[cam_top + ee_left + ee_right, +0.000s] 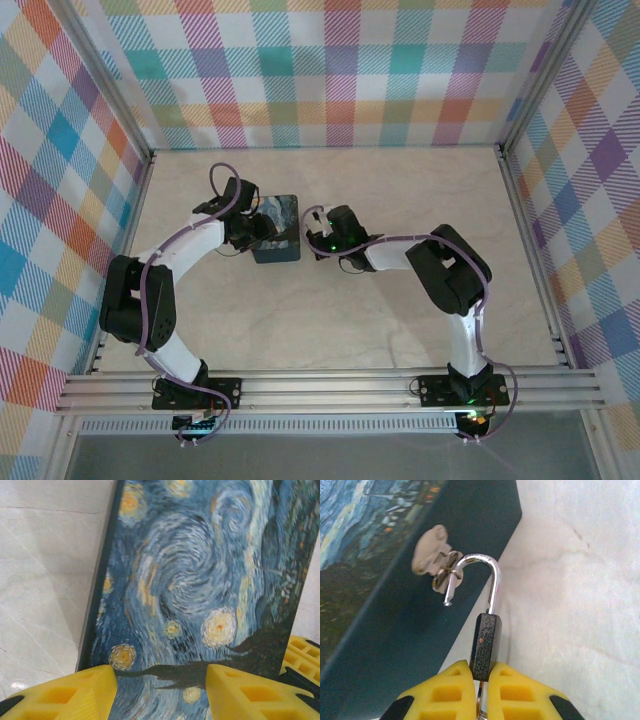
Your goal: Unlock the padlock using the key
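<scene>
Right wrist view: the right gripper is clenched on something thin at the base of the dark body of the padlock, which stands just ahead of its fingertips. The shackle arches forward, one end loose, and hooks through the clasp on the side of the tin. A silvery sliver shows between the fingertips; what it is I cannot tell. The left gripper is spread apart over the tin's painted lid.

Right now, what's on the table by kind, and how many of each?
Tin: 1
Padlock: 1
Key: 0 clearly seen; a silvery sliver at the padlock's base may be it
Total: 2 sure
</scene>
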Robot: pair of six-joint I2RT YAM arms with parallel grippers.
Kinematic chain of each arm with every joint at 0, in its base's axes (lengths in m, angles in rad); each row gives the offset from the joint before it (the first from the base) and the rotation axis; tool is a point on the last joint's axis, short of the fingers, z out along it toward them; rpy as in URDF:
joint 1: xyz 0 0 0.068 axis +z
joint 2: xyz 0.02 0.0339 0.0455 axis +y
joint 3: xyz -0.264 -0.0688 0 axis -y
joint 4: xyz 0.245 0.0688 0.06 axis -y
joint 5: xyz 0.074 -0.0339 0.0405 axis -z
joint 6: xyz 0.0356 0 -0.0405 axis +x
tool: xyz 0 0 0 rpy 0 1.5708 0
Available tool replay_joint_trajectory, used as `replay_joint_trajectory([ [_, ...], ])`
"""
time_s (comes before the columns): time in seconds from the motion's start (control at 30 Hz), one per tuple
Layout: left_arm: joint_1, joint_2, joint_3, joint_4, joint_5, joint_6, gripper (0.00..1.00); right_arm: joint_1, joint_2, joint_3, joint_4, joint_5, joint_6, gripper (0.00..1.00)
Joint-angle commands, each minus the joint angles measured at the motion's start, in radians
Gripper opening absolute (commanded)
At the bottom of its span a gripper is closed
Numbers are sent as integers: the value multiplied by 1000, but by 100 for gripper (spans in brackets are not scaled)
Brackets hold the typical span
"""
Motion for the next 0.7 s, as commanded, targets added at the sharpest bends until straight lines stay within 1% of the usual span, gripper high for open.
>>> replay_joint_trajectory([
  [0.0,-13,68,-56,-130,40,1,53,35,21,49,-42,114,-184,4],
  [0.07,-13,78,-55,-126,51,1,53,35,31,61,-47,147,-207,4],
  [0.13,-13,87,-56,-121,67,-1,53,34,40,82,-70,134,-206,3],
  [0.17,-13,93,-59,-119,74,-3,53,35,42,74,-48,118,-198,3],
  [0.23,-13,97,-67,-112,84,-9,53,36,28,60,-17,83,-153,3],
  [0.43,-13,111,-81,-111,108,-6,53,48,43,128,7,131,71,3],
  [0.53,-13,114,-86,-115,107,-6,52,70,55,142,30,205,125,3],
  [0.67,-13,114,-86,-116,113,-4,53,93,50,115,120,224,133,3],
])
